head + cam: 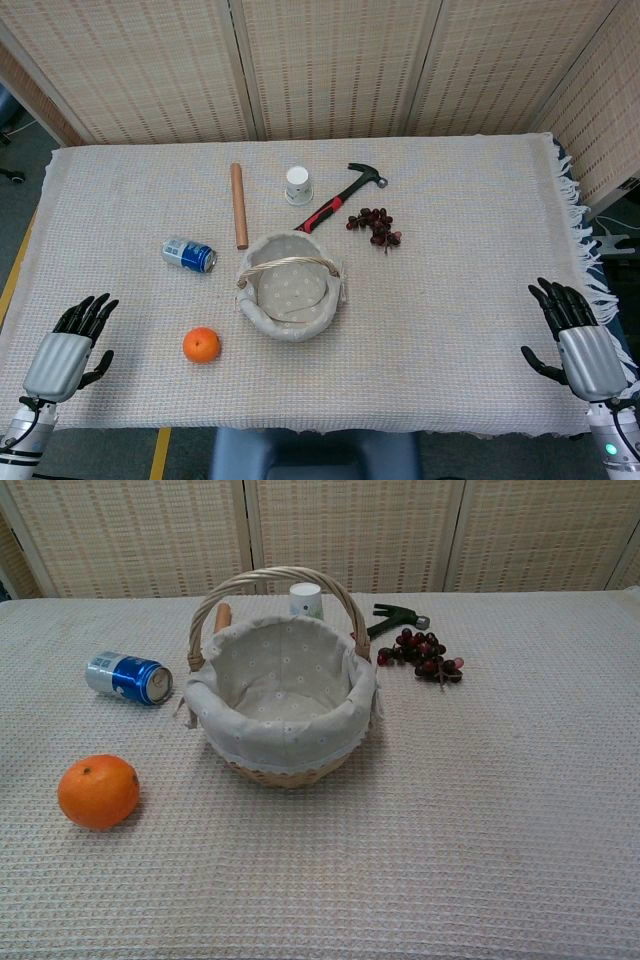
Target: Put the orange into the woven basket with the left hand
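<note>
The orange (pixel 201 345) (pixel 98 791) lies on the cloth near the table's front edge, left of the woven basket (pixel 243 271) (pixel 290 744). The basket has a light fabric lining and an arched handle, and nothing shows inside it. My left hand (pixel 72 348) hovers at the front left corner with fingers spread, well to the left of the orange and holding nothing. My right hand (pixel 577 337) sits at the front right with fingers apart, far from both objects. Neither hand shows in the chest view.
A blue can (pixel 189 254) (pixel 129 677) lies on its side behind the orange. Behind the basket are a wooden rolling pin (pixel 239 205), a white paper cup (pixel 298 185), a red-handled hammer (pixel 340 197) and dark grapes (pixel 376 226) (pixel 422 657).
</note>
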`<state>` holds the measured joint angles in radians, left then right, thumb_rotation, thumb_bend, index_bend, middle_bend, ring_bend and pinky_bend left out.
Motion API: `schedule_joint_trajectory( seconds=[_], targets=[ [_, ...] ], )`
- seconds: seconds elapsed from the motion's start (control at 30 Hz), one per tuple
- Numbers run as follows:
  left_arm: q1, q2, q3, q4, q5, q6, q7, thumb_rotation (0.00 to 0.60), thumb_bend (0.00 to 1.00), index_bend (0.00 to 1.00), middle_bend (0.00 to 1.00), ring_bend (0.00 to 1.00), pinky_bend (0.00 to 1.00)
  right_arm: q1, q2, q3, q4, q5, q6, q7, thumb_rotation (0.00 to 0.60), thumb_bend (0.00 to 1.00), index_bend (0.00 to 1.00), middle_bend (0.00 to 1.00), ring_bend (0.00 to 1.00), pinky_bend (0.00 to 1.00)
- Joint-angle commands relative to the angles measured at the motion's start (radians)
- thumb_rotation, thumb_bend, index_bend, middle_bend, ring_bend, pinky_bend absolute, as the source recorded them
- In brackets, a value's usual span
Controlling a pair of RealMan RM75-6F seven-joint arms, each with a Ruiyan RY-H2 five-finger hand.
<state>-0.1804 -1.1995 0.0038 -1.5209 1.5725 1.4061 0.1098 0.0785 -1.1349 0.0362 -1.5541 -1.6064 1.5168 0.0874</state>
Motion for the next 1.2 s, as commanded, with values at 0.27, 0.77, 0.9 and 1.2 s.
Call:
schedule_joint_trajectory(
  seconds=[0.27, 0.77, 0.9, 1.2],
  targets=[
    [-0.006, 0.006, 0.001, -0.005, -0.013, -0.020, -0.001, 0.600, 0.41, 0.00, 0.00, 0.00, 0.14, -0.071, 0.048, -0.002, -0.041, -0.011, 0.129, 0.059, 0.600, 0.16, 0.00, 0.00, 0.00, 0.06],
    [-0.060, -0.035, 0.034, -0.094, 0.033, -0.118, 0.096, 0.600, 0.42, 0.00, 0.00, 0.00, 0.14, -0.040, 0.055, 0.005, -0.025, -0.016, 0.083, 0.110, 0.600, 0.16, 0.00, 0.00, 0.00, 0.06],
    [-0.081, -0.067, 0.036, -0.131, 0.040, -0.150, 0.130, 0.600, 0.41, 0.00, 0.00, 0.00, 0.14, -0.033, 0.062, 0.010, -0.025, -0.005, 0.070, 0.126, 0.600, 0.16, 0.00, 0.00, 0.00, 0.06],
    [-0.139, -0.171, 0.017, -0.125, -0.008, -0.247, 0.187, 0.600, 0.40, 0.00, 0.00, 0.00, 0.13, -0.027, 0.070, 0.014, -0.023, 0.002, 0.059, 0.151, 0.600, 0.16, 0.00, 0.00, 0.00, 0.06]
  ],
)
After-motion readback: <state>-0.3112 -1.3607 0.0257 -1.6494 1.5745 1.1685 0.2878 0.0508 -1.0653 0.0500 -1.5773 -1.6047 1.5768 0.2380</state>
